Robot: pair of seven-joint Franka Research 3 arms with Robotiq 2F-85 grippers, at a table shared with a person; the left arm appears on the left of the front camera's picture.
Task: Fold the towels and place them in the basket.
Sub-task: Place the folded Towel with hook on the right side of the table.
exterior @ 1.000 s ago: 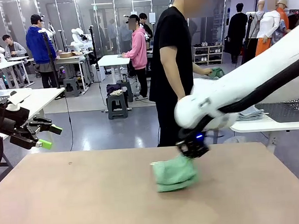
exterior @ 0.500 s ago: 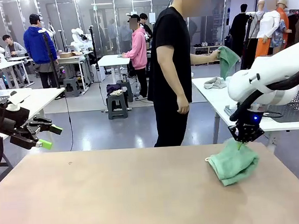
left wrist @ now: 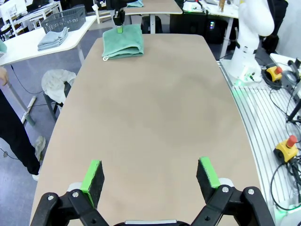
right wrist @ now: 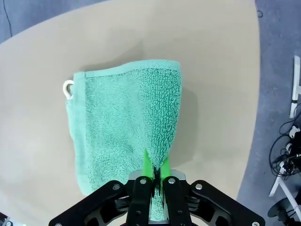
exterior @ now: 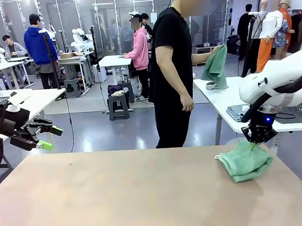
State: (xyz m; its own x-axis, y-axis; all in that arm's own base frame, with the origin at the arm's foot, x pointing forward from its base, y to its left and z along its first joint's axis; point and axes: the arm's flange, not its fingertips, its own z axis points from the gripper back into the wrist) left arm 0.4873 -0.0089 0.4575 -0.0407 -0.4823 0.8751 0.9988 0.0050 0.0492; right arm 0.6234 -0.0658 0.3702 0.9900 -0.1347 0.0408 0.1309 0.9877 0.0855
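- The right tool (exterior: 259, 140), its jaws pinched tight on one edge of the folded towel (exterior: 245, 160), holds it at the far right corner of the desk (exterior: 120, 197). Folding looks finished, and the transfer appears to be the step in hand.
- The next move likely calls for opening the right tool's jaws and leaving the towel near the right edge of the desk.
- The left tool (left wrist: 150, 172) hangs wide open and empty over bare desk, well apart.

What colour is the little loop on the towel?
White loop, clearest in right wrist view.
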